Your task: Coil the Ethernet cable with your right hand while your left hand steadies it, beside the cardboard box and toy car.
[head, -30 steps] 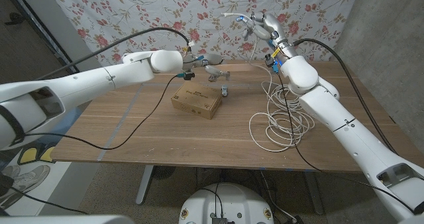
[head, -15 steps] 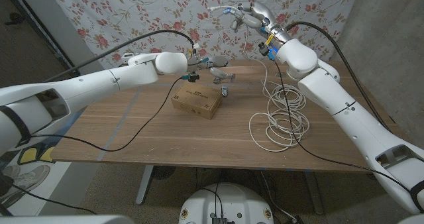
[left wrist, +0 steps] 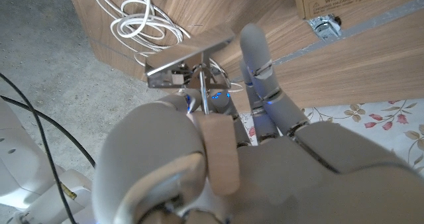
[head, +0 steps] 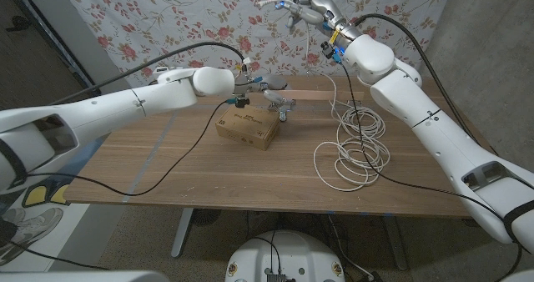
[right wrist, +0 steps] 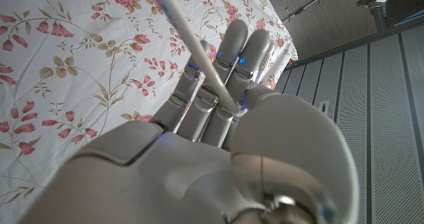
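Change: since a second ago my right hand (head: 310, 9) has climbed higher and swung left against the floral backdrop (head: 167, 15), drawing more slack up.
Ethernet cable (head: 355, 153): white, mostly piled in loose loops on the table's (head: 209, 169) right half; one strand rises to my right hand.
Right hand: fingers closed around the cable, which runs across them in the right wrist view (right wrist: 218, 91).
Left hand (head: 265, 88): hovering behind the cardboard box (head: 248, 128), by the toy car (head: 285, 110); it holds something, I cannot tell what.
Technique, as I judge it: bring the lifted strand down in even turns onto the pile, keeping tension light so loops don't drag toward the box.
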Robot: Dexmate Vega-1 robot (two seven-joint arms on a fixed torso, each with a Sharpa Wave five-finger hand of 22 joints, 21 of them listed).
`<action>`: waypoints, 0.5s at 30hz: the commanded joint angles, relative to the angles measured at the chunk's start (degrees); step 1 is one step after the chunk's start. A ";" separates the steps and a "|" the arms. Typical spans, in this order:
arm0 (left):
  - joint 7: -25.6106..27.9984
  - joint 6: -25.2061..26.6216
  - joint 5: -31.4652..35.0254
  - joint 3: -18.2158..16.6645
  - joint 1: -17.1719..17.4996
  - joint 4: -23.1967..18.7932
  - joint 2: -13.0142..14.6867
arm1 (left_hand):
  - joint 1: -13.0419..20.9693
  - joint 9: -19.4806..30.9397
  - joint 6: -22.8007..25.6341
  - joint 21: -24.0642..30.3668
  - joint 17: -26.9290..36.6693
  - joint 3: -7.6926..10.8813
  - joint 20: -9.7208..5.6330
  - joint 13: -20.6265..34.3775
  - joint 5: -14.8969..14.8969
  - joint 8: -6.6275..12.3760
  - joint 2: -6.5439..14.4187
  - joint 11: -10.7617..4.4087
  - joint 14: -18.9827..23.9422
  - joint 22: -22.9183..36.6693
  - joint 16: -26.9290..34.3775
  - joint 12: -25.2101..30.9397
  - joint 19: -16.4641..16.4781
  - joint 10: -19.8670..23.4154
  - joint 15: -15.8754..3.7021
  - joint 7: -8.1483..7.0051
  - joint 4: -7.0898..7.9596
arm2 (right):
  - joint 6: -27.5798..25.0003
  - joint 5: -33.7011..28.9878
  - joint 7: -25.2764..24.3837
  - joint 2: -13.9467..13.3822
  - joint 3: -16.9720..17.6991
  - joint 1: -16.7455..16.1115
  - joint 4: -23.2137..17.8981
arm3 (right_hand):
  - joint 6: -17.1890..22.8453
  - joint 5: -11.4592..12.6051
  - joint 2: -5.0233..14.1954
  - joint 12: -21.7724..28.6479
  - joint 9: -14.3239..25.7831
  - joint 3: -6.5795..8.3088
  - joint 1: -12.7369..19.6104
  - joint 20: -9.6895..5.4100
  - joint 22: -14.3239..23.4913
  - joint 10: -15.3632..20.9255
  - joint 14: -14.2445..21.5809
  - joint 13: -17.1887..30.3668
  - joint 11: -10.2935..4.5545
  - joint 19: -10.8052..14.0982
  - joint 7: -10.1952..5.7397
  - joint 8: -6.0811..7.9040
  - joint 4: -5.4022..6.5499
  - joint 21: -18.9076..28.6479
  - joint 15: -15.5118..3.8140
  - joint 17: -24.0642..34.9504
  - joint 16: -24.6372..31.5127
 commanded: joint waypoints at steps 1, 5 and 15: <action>2.53 -0.28 -2.40 -0.11 1.28 -3.42 3.04 | -0.40 -0.05 -0.05 0.27 0.09 0.53 4.07 0.29 0.41 0.40 -0.05 0.27 20.36 0.13 0.29 0.41 -20.63 -0.02 -13.90 -0.25 0.03 | -1.47 1.49 1.25 1.95 -1.03 4.46 5.62 | 7.44 -0.25 0.28 -0.02 0.01 2.47 -0.35 -7.40 -0.11 0.04 -0.03 -0.31 -0.04 -0.05 6.44 -0.13 1.92 0.83 -0.13 -0.01 -0.23; 3.11 -1.88 -3.40 -0.04 1.47 -3.67 3.42 | -0.46 -0.08 -0.08 0.33 -0.24 0.58 4.11 0.24 0.45 0.50 -0.05 0.20 20.35 0.07 0.10 0.42 -20.62 -0.11 -13.69 -0.21 0.07 | -2.58 1.78 1.84 2.33 -1.40 6.17 7.24 | 7.61 -0.32 0.31 0.07 0.02 2.57 -0.32 -7.41 -0.38 0.11 0.23 -0.35 0.19 -0.07 6.50 -0.20 1.81 1.26 -0.13 -0.15 -0.46; 6.82 -11.82 -9.55 -1.01 3.59 -0.78 2.58 | -0.62 -0.13 -0.01 0.49 0.00 0.69 4.08 0.28 0.57 0.78 -0.12 0.06 20.33 0.11 0.25 0.50 -20.82 -0.03 -13.71 -0.23 0.12 | -6.99 8.56 6.84 3.77 -1.20 10.21 12.94 | 7.90 -0.43 0.39 -0.10 -0.06 2.87 -0.15 -7.31 -0.93 0.37 0.64 -1.02 0.32 0.15 6.98 -0.40 1.50 2.21 -0.16 -0.26 -0.83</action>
